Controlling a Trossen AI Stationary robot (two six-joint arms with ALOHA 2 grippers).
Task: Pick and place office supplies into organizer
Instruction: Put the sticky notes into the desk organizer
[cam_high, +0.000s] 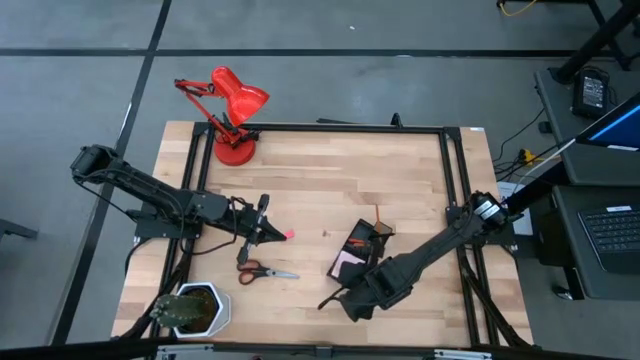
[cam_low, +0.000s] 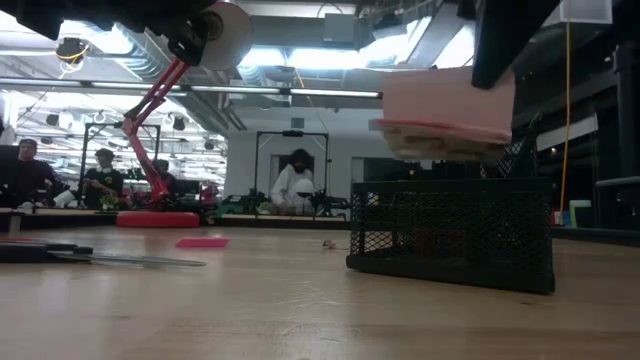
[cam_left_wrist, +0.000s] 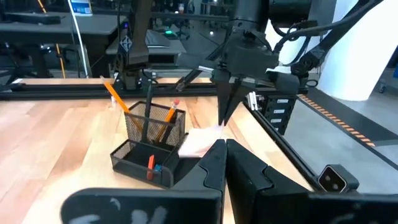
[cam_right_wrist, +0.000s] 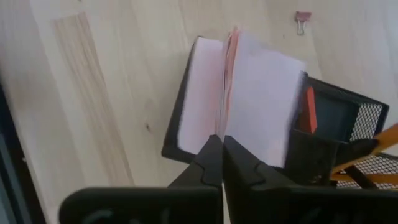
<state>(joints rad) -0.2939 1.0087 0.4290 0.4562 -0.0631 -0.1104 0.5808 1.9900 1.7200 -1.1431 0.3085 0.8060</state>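
Right gripper (cam_right_wrist: 222, 144) fingers pinched on pink sticky-note pad (cam_right_wrist: 249, 93), we hold it just above black mesh organizer (cam_low: 450, 235); left gripper (cam_high: 266, 233) fingers together near red-handled scissors (cam_high: 262, 270), gripping nothing

In the low view a right claw fingertip shows in front of the sticky-note pad (cam_low: 445, 125), and the arm above is cut by the top edge. The organizer (cam_high: 352, 250) is partly covered by the right arm from above. The scissors (cam_low: 60, 255) run off the left edge, blurred.
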